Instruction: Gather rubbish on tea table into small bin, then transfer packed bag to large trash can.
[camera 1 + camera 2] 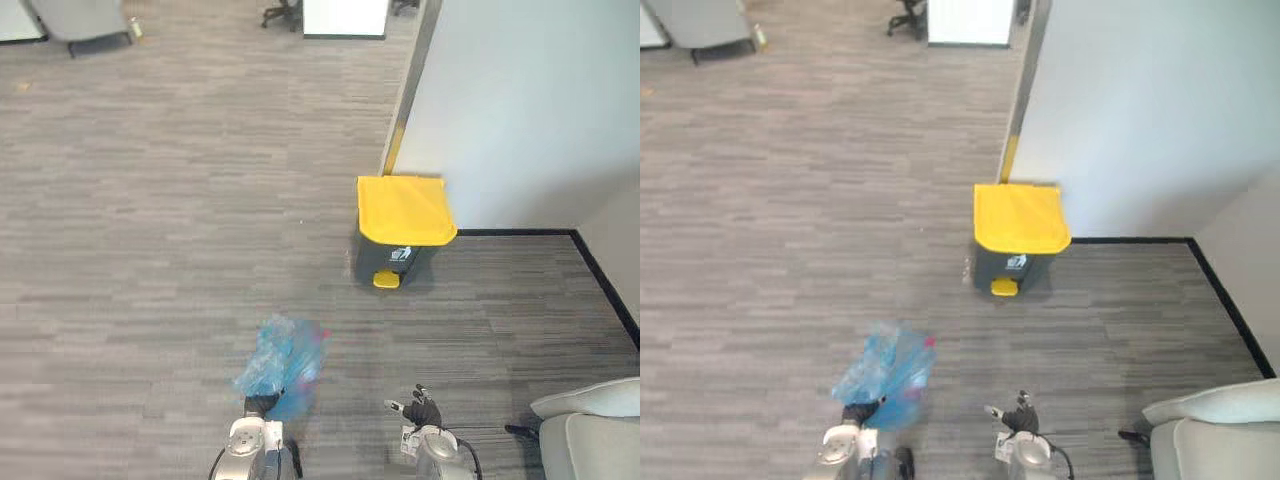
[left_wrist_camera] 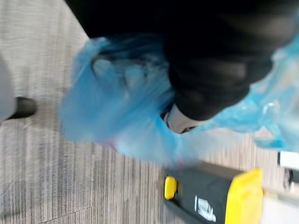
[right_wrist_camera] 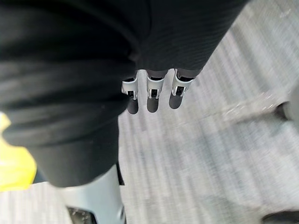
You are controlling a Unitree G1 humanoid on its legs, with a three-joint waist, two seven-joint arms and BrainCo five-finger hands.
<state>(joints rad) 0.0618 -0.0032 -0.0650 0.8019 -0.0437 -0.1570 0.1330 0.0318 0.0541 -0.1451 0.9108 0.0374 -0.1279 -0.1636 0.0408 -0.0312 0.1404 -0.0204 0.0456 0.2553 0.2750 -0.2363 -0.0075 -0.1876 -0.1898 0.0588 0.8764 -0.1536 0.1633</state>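
Plastic of the blue bag (image 1: 283,365) looks thin, soft and light, likely to tear, so it is best held at its gathered neck. It hangs at the left hand (image 1: 262,403); those fingers are closed, gripping it. The right hand (image 3: 148,95) is straight-fingered and empty. The large trash can (image 1: 392,258) stands against the wall (image 1: 520,100), its lid (image 1: 405,208) down, with open floor (image 1: 150,250) before it.

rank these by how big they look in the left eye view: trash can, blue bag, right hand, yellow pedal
1. trash can
2. blue bag, only slightly smaller. It is nearer the camera, so its true size is unsure.
3. right hand
4. yellow pedal, clearly the smallest
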